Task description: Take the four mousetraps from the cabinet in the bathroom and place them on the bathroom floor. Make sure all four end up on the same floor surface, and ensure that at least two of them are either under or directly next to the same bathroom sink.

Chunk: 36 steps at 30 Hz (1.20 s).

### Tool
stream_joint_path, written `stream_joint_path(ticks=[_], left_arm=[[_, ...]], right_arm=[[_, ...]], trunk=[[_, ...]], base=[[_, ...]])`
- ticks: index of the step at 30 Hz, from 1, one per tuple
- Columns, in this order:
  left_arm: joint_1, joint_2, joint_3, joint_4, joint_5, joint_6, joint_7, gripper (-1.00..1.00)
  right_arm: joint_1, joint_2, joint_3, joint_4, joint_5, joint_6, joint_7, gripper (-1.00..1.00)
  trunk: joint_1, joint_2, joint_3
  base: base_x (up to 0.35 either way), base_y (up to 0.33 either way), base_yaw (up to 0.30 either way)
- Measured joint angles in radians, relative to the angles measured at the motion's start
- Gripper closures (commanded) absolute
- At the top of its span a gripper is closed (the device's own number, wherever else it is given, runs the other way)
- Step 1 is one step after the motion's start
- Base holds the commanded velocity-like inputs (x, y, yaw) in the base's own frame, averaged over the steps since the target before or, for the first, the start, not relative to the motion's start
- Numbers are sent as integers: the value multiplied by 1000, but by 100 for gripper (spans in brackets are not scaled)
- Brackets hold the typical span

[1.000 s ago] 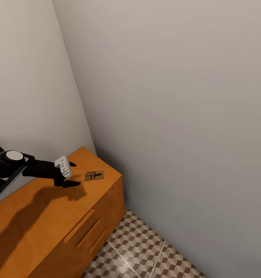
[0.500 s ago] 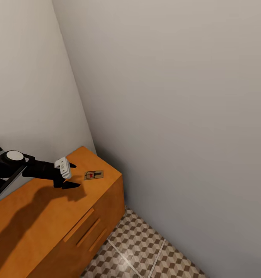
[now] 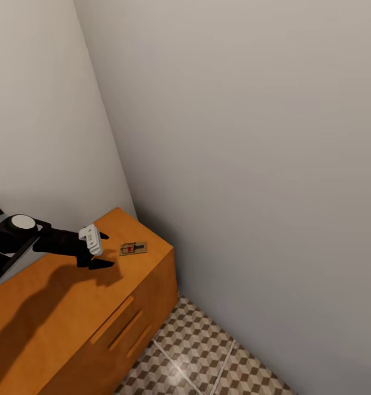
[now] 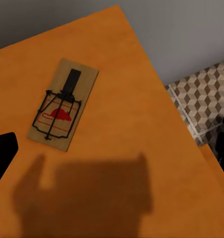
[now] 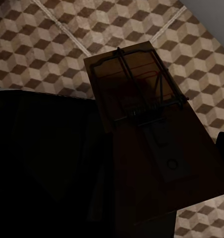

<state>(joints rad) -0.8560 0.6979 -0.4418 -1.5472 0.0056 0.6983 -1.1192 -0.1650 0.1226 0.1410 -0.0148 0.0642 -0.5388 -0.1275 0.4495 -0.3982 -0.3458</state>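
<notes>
Left gripper [image 3: 102, 249]: it hovers just over the cabinet top, near the far corner. Its two dark fingers stand apart, one toward the wall and one toward the front edge. Nothing is between them, so the hand is open and holds nothing.

Mousetrap on the cabinet [image 3: 133, 249]: it lies flat on the top, at about 3 o'clock from the left gripper in the head view, just beside the fingertips but not touching them. In the left wrist view the same trap [image 4: 63, 104] shows a pale wooden board, black wire and a red mark in the middle. Nothing stands between the gripper and this trap.

Shadow: the dark shadow of the arm and gripper falls on the wood at about 7 o'clock from the trap.

Cabinet [image 3: 76, 307]: orange-brown wood, with slim bar handles [image 3: 113, 320] on the front. The trap is near the right end of the top, about midway between the front and back edges.

Right gripper: in the right wrist view a second mousetrap [image 5: 141, 114] lies very close against the dark body of the hand, above the tiles. The fingers are too dark to see, so I cannot tell if they are closed on it.

Bathroom floor [image 3: 196, 351]: cube-pattern tiles with pale grout, at 5 o'clock from the cabinet corner.

Walls [image 3: 251, 137]: plain grey, meeting in a corner behind the cabinet.
</notes>
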Motion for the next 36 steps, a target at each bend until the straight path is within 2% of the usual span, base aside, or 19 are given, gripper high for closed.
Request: stream_joint_path(ticks=[6, 9, 12, 15, 17, 19, 21, 22, 23, 24, 25, 26, 27, 29, 30, 33, 36], left_arm=[[0, -4, -3, 0, -1, 1, 0, -100], [0, -18, -2, 3, -13, 4, 2, -100], [0, -41, -1, 6, -48, 7, 4, -100], [0, -77, 0, 16, -104, 7, 5, -100], [0, -113, 2, 37, -144, 7, 5, -100], [0, -176, 4, 82, -202, 7, 5, -100], [0, -211, 7, 107, -234, 7, 5, -100], [-1, -244, 14, 130, -267, 7, 5, -100], [-2, -261, 20, 142, -285, 7, 5, -100], [-3, -278, 27, 154, -303, 7, 5, -100], [-4, -313, 43, 174, -340, 7, 4, -100], [-5, -330, 52, 183, -360, 7, 4, -100], [-6, -363, 70, 199, -399, 7, 4, -100], [-7, -394, 87, 213, -441, 7, 3, -100], [-10, -419, 99, 223, -479, 6, 2, -100], [-21, -453, 113, 236, -543, 6, 1, -100], [-29, -465, 118, 241, -571, 5, -3, -100]], right_arm=[[0, 1, 0, 0, 0, 0, 0, 100], [0, 1, 0, 0, 0, 0, 0, 100], [0, 1, 0, 0, 0, 0, 0, 100], [0, 2, 0, 0, 0, 0, 0, 100], [0, 2, 0, 0, 0, 0, 0, 100], [0, 3, 0, 0, 0, 0, 0, 100], [0, 3, 0, 0, 0, 0, 0, 100], [0, 3, 0, 0, 0, 0, 0, 100], [0, 3, 0, 0, 0, 0, 0, 100], [0, 3, 0, 0, 0, 0, 0, 100], [0, 3, 0, 0, 0, 0, 0, 100], [0, 3, 0, 0, 0, 0, 0, 100], [0, 2, 0, 0, 0, 0, 0, 100], [0, 2, 0, 0, 0, 0, 0, 100], [0, 2, 0, 0, 0, 0, 0, 100], [0, 2, 0, 0, 0, 0, 0, 100], [0, 1, 0, 0, 0, 0, 0, 100]], trunk=[[0, 0, 0], [0, 0, 0], [0, 0, 0], [0, 0, 0], [0, 0, 0], [0, 0, 0], [0, 0, 0], [0, 0, 0], [0, 0, 0], [0, 0, 0], [0, 0, 0], [0, 0, 0], [0, 0, 0], [0, 0, 0], [0, 0, 0], [0, 0, 0], [0, 0, 0]], base=[[9, 0, 0], [21, 0, 0], [6, 0, 0], [2, 0, 0], [0, 0, 0], [0, 0, 0], [0, 0, 0], [0, 0, 0], [0, 0, 0], [0, 0, 0], [0, 0, 0], [0, 0, 0], [0, 0, 0], [0, 0, 0], [0, 0, 0], [0, 0, 0], [0, 0, 0]])
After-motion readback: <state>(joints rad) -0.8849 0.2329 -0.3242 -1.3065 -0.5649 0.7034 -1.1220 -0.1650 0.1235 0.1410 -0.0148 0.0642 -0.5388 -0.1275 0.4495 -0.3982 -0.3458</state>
